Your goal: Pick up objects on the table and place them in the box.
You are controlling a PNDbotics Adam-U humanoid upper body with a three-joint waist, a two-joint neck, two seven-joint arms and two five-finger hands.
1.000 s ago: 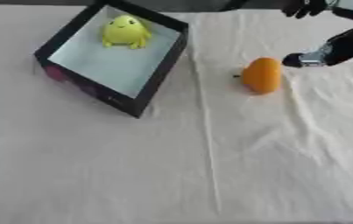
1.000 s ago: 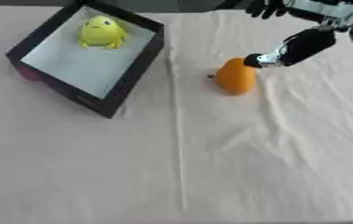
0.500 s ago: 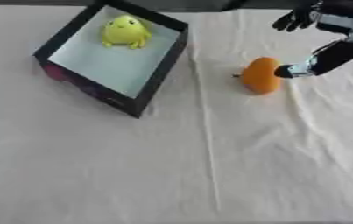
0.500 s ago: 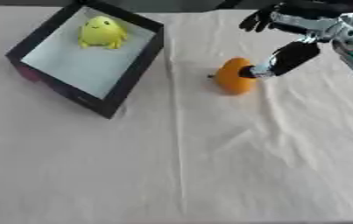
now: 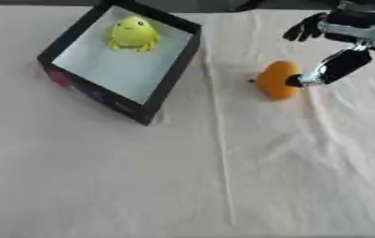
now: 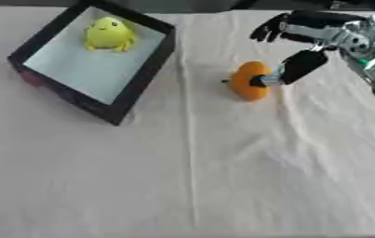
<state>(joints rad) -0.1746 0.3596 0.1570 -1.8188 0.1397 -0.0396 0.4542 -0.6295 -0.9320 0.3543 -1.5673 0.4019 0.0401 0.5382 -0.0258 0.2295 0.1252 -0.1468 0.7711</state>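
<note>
To the right of the box, the right hand [image 6: 304, 35], fingers spread, holds its thumb over the orange fruit [image 6: 249, 81]; next it must close, then carry to the box [image 6: 145, 72].

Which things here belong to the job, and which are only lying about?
Job:
- orange fruit, on the cloth
- box
- yellow toy, already in the box
- right hand, its thumb over the fruit, its fingers spread above

Lying about:
- nothing; only the white cloth over the table
</note>
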